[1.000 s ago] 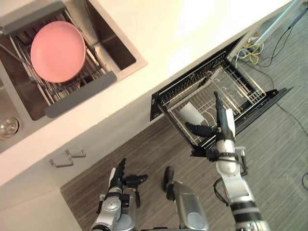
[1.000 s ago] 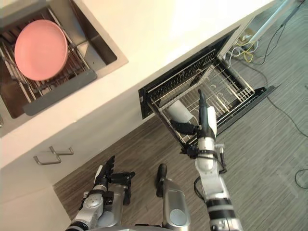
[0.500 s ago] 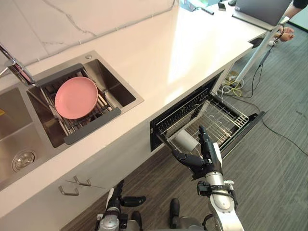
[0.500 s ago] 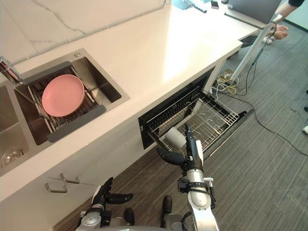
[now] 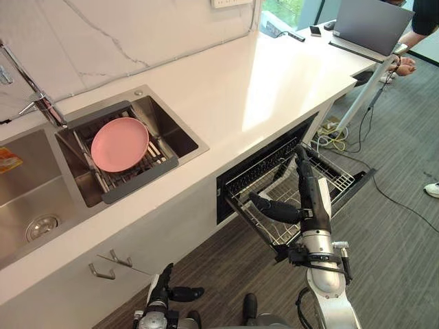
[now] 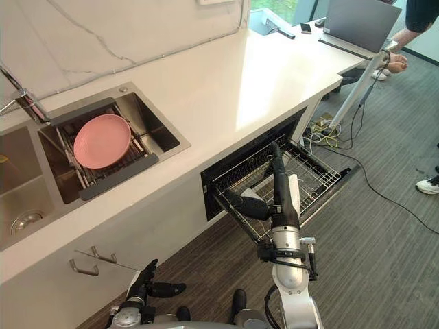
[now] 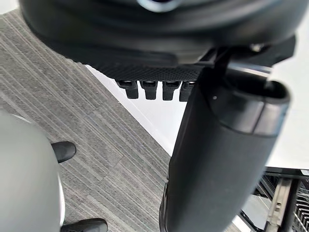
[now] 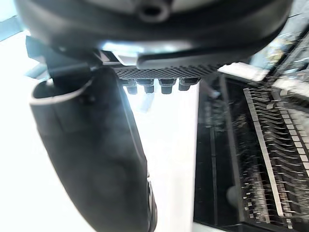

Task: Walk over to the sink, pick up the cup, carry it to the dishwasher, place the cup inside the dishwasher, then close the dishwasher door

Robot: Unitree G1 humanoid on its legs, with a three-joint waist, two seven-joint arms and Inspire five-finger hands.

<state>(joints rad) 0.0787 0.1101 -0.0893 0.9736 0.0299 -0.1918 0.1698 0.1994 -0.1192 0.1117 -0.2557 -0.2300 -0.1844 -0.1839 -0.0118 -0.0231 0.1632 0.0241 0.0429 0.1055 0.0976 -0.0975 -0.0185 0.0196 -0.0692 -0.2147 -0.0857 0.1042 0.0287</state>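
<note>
Cup in the pulled-out rack of dishwasher, just beside the thumb of right hand. Fingers straight, holding nothing. Left hand low, relaxed open. Risks tipping cup when drawing back; risks jamming door against rack left out.

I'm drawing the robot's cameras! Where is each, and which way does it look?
Left eye view: on the head, looking down at sink, dishwasher rack, right robot hand.
Right eye view: beside it, same scene, left robot hand below.
Left wrist view: left wrist, past its thumb toward floor.
Right wrist view: right wrist, past its thumb toward rack.
Shared: pink plate in both eyes.
</note>
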